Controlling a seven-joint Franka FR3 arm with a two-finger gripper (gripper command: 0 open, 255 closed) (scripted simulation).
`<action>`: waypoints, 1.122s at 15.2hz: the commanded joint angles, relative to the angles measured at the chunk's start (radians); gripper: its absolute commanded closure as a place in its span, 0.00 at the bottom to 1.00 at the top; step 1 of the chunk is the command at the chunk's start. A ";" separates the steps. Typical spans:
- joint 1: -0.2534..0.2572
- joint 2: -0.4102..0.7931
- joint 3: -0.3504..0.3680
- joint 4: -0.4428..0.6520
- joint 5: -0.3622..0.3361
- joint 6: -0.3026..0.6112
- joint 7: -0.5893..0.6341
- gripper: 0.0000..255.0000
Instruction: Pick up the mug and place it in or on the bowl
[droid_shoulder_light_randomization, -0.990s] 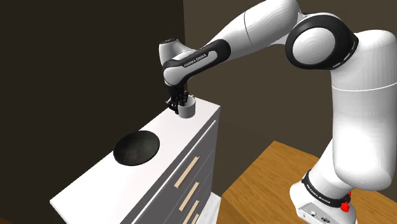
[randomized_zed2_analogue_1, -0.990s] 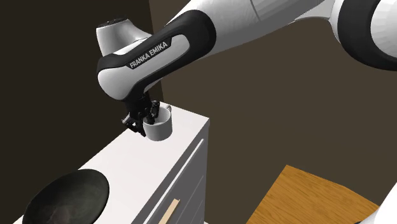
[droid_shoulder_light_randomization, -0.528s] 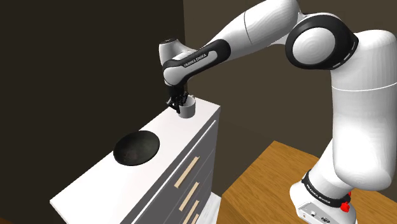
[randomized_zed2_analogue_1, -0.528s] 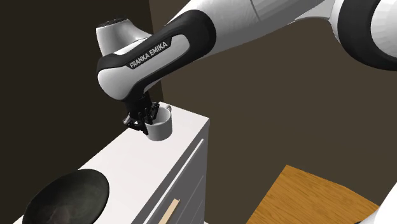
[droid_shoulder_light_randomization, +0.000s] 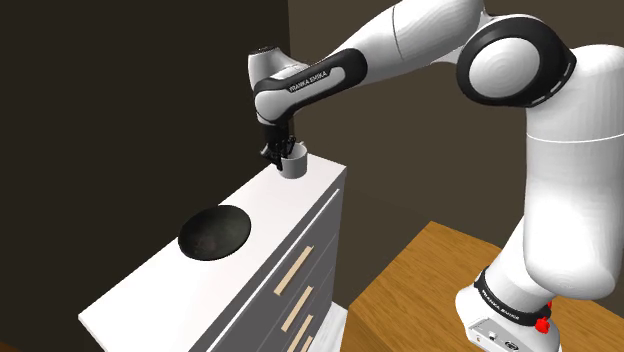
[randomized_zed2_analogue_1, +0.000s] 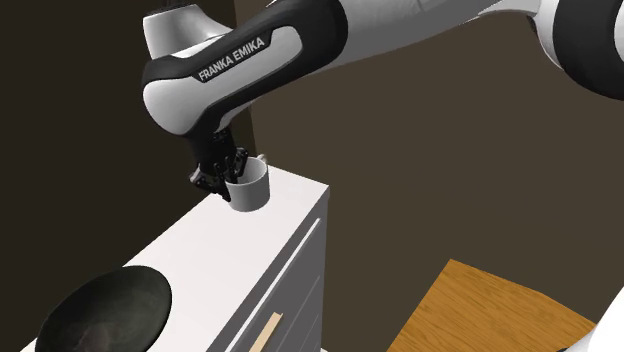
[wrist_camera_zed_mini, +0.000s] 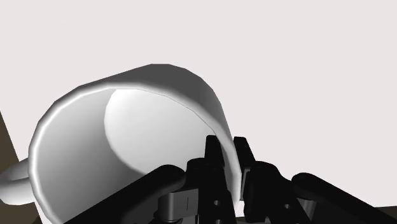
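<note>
And up it comes! The arm (droid_shoulder_light_randomization: 330, 75) has risen since a second ago, and the mug (droid_shoulder_light_randomization: 293, 165) has gone with it. In the earlier shoulder view it sat lower on the desk (droid_shoulder_light_randomization: 150, 285); now it hangs a touch higher, near the desk's far corner. The second exterior view tells the same story: the mug (randomized_zed2_analogue_1: 248, 188) has crept upward and looks just clear of the white top (randomized_zed2_analogue_1: 220, 250), though the gap is too slim to call for certain.

The claw (randomized_zed2_analogue_1: 222, 178) is pinching the mug by its wall. In the wrist view, one black finger sits inside the rim and the other outside, clamping the mug (wrist_camera_zed_mini: 127, 127) between them at the claw (wrist_camera_zed_mini: 226, 153). The cup hangs tilted in that grip, its handle (wrist_camera_zed_mini: 13, 181) on the side away from the fingers.

So the pick looks made and the lift is under way. The bowl (droid_shoulder_light_randomization: 214, 231) waits well apart, further along the desk toward the shoulder view's left, dark, shallow and untouched (randomized_zed2_analogue_1: 100, 312). What remains, by the look of it, is more height, then a carry across to the bowl. A one-wall pinch on a tilted mug could let it swing or slip, so that's the thing to watch.
</note>
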 joint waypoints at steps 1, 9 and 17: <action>0.000 -0.008 0.001 0.015 0.002 -0.023 -0.002 1.00; 0.000 -0.038 0.004 0.079 0.010 -0.116 -0.010 1.00; 0.016 -0.052 0.013 0.154 0.013 -0.206 0.005 1.00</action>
